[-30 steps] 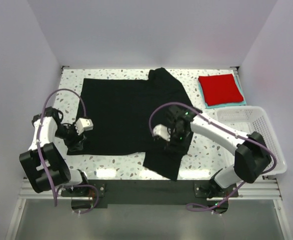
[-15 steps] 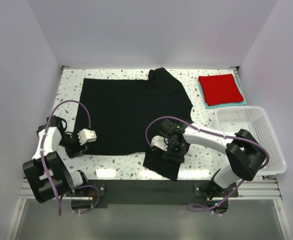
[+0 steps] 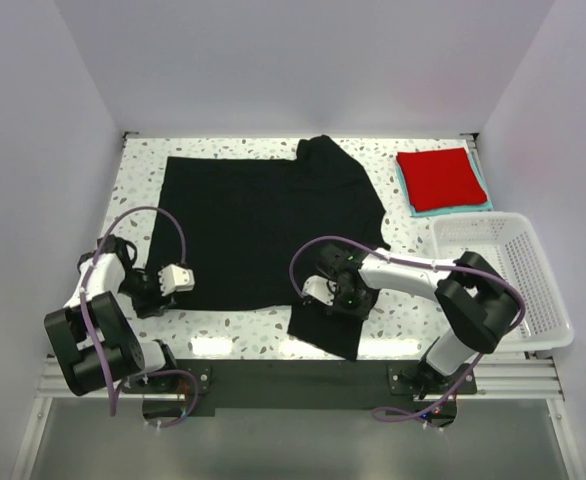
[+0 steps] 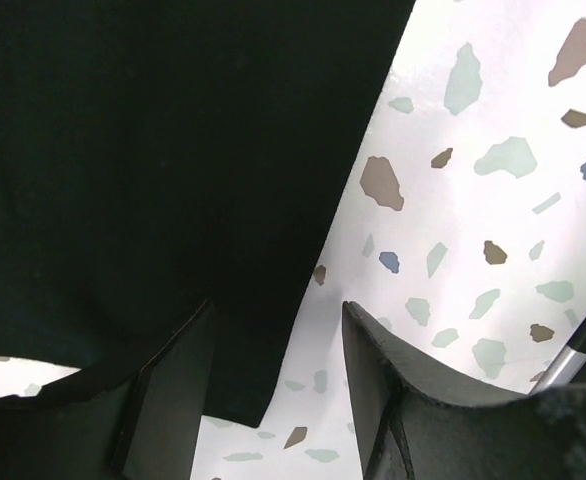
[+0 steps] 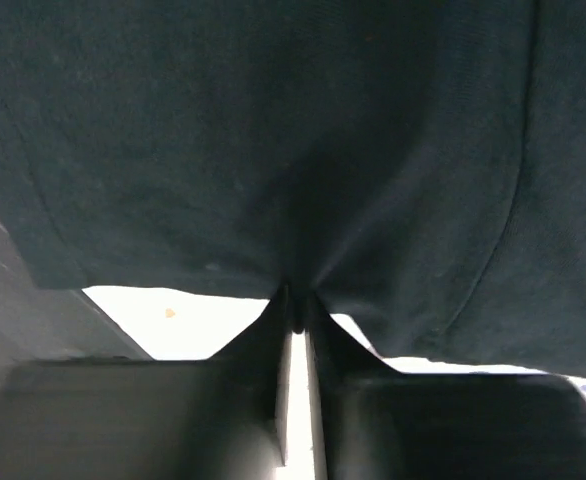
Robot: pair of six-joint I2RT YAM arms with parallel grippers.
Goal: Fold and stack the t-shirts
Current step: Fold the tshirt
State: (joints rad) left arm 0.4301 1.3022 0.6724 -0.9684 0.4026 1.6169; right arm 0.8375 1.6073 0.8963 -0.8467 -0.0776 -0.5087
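Note:
The black t-shirt (image 3: 258,225) lies spread flat on the speckled table, with one sleeve sticking out toward the near edge. My right gripper (image 3: 345,300) is low on that near right part. In the right wrist view it (image 5: 295,308) is shut, pinching a fold of the black cloth (image 5: 273,130). My left gripper (image 3: 145,298) is at the shirt's near left corner. In the left wrist view it (image 4: 278,306) is open, and the corner of the black cloth (image 4: 153,150) lies between its fingers (image 4: 173,400). A folded red t-shirt (image 3: 441,177) rests on a teal t-shirt (image 3: 455,210) at the back right.
A white mesh basket (image 3: 503,270) stands at the right edge, just beyond the right arm. Grey walls close in the table on the left, back and right. Bare speckled tabletop (image 4: 493,200) shows to the left of the left gripper.
The right gripper slid toward the near edge and shut on the black cloth. The left gripper moved down to the shirt's near left corner, still open.

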